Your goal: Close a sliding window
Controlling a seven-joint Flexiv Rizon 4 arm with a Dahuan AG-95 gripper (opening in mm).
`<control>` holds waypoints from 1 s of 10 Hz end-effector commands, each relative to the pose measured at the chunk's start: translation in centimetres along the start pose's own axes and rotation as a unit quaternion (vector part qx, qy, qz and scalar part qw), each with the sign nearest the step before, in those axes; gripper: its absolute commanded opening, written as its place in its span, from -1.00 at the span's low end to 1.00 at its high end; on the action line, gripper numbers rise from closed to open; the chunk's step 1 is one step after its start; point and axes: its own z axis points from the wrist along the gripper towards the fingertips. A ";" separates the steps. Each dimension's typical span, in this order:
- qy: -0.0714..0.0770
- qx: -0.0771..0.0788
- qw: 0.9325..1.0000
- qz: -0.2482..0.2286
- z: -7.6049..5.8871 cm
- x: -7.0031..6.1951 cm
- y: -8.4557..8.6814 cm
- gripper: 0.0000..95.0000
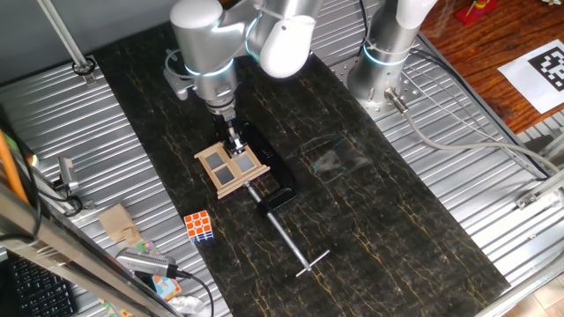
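Surface: dark marbled mat (397, 229) laid over ribbed metal sheeting, giving a flat bed for the work in the middle of the table
Sliding window: sliding window (231, 167), a tan frame with four grey panes, sits left of centre on the mat on its black base, turned at an angle
Clamp: black clamp (280, 195) grips the base at its near right side, its long rod running toward the near edge; I judge it is there so the model cannot skid when pushed
Arm: comes down from the far side, wrist nearly vertical over the frame's far edge
Gripper: gripper (234, 141) has its tips at the frame's far rail, seemingly touching; how wide the fingers stand, or whether they pinch anything, I cannot tell
Bystander: Rubik's cube (199, 226) lies near left, well apart from the window
Judgement: placed to push the sash along its track, with the closing seemingly not yet finished
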 end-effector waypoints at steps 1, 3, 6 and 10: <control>0.000 0.000 1.000 0.000 0.1 0.1 0.0 -1.00; -0.001 -0.005 1.000 0.000 0.4 0.1 0.1 -1.00; 0.000 -0.007 1.000 -0.001 0.9 0.4 0.2 -1.00; -0.001 -0.007 1.000 -0.002 1.2 0.6 0.3 -1.00</control>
